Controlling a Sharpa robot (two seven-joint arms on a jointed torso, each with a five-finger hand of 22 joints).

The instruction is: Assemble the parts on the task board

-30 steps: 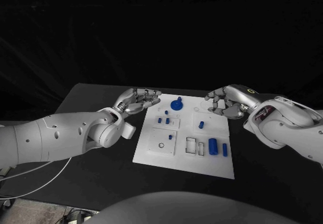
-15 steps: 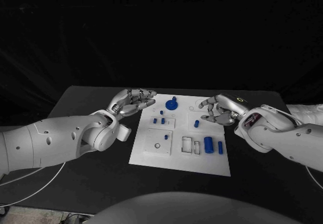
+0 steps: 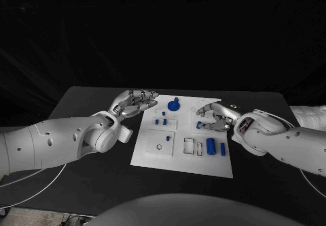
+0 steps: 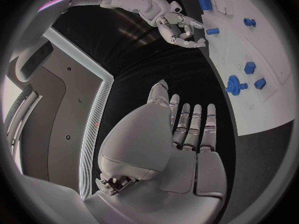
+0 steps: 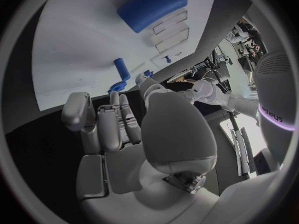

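Task board [image 3: 182, 162] — white plate, small blue parts [image 3: 212, 146], perhaps shallow recessed pockets

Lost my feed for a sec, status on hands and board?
Left hand open, hovering at the task board edge. Right hand over the small blue peg, fingers not yet around it; grip unclear. Nothing in the way.

A task board [image 3: 153, 157] lies in the middle of a table [image 3: 81, 101]. The left hand [image 3: 136, 102] hovers at its far left edge. The right hand [image 3: 216, 117] is over its far right part, beside a small peg [image 3: 199, 125].
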